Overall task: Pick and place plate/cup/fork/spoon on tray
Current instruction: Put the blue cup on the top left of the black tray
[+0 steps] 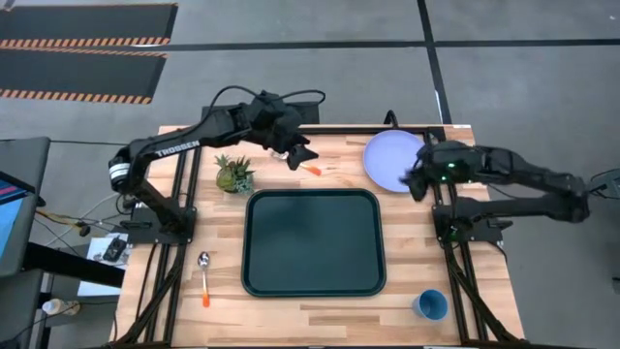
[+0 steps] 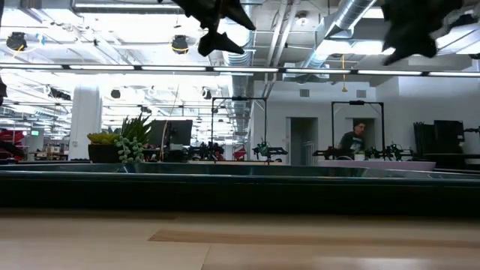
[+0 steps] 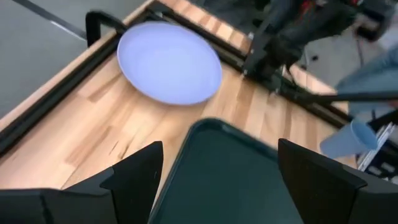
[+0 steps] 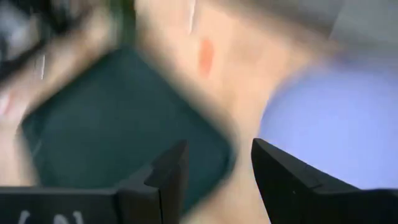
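The dark green tray point(image 1: 312, 240) lies mid-table. The lavender-blue plate point(image 1: 389, 158) lies flat at the far right and also shows in the left wrist view point(image 3: 169, 62). The fork's orange handle point(image 1: 312, 171) lies on the wood beyond the tray's far edge. The spoon point(image 1: 204, 274) lies near left of the tray. The blue cup point(image 1: 430, 304) stands near right. My left gripper point(image 1: 299, 155) is open and empty, above the table beside the fork. My right gripper point(image 1: 415, 180) is open and empty at the plate's near right edge, above the table.
A small green potted plant point(image 1: 233, 174) stands at the far left of the tray. Black frame rails run along both table sides. In the low view both grippers hang high above the table top point(image 2: 240, 240). A person shows in the room behind point(image 2: 352, 141).
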